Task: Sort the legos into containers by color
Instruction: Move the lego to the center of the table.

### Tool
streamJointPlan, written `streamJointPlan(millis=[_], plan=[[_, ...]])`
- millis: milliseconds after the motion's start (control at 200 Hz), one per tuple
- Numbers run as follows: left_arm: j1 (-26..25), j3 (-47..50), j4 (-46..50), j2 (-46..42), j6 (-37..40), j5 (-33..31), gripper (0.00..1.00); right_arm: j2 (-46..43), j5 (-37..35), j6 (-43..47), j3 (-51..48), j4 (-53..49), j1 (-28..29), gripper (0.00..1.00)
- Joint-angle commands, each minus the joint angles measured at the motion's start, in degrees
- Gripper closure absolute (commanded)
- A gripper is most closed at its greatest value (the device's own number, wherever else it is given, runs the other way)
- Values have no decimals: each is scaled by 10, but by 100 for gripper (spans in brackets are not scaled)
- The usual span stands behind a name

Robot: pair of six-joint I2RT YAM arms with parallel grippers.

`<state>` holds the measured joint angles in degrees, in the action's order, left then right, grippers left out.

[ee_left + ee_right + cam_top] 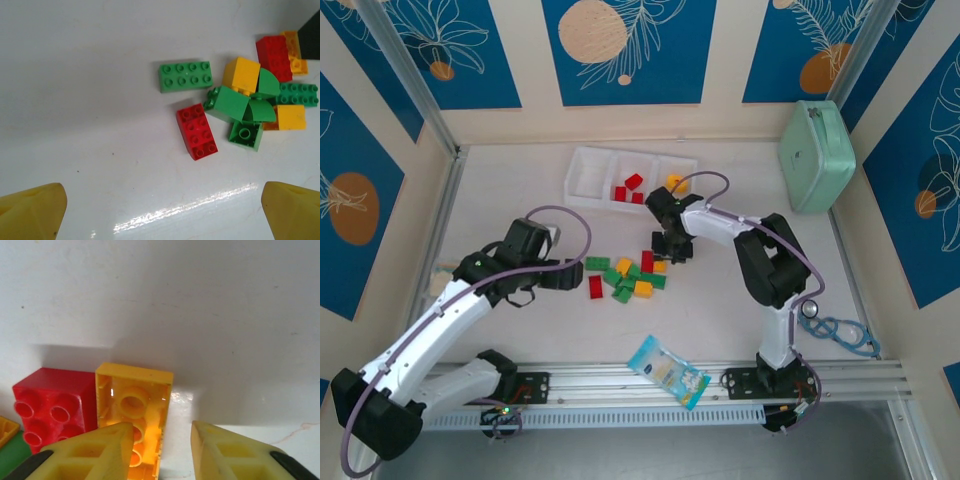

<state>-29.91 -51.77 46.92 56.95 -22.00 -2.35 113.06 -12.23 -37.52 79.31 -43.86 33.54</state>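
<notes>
**Legos.** In the right wrist view a yellow brick (134, 405) lies studs-down with its hollow underside up. Its near end is hidden behind the left finger (95, 450) of the right gripper (162, 432). A red brick (52, 407) touches its side and is cut off below. The jaws stand narrow, with a strip of table between them. Whether they press the yellow brick cannot be told. The overhead view places this gripper at the far right edge of the loose pile (625, 278), near the white three-compartment tray (588, 180). The fingertips are too small there to judge.

**Left wrist view.** The left gripper (160, 215) is spread wide, with nothing between its fingertips, and is held short of the pile. Counted in this view are six green pieces, two red and three yellow. The farthest yellow is partly behind a dark object at the frame corner.

**Tray, overhead.** There are three red pieces (628, 190) in the middle compartment. One orange piece (674, 182) sits in the right compartment, partly screened by the right arm.

**Surroundings.** A mint-green case (817, 155) stands at the far right, and a snack packet (668, 372) lies by the near edge.
</notes>
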Motion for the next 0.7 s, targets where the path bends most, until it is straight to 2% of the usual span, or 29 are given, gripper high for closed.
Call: streamJointPlan(millis=[0,260,385,430,470,525,560,695], plan=[[-1,2,22,9,8,32,1,35,-55,12,12,-36,-13,66],[0,-5,49,-15,18,51,1,1,-85,51,1,-43,-68,68],[-1,3,54,-46,15,52,1,-34,-83,55,-2,-51,-76,66],[-1,7,51,-57,15,58,1,-47,-82,51,-1,-56,-74,62],[0,10,48,-66,16,60,1,-58,-80,45,0,-60,-74,54],[0,18,39,-75,17,58,1,-69,-76,36,2,-62,-72,36],[-1,25,29,-79,18,58,1,-74,-76,29,1,-63,-71,29],[2,29,23,-62,26,77,1,-65,-59,10,3,-52,-72,23]])
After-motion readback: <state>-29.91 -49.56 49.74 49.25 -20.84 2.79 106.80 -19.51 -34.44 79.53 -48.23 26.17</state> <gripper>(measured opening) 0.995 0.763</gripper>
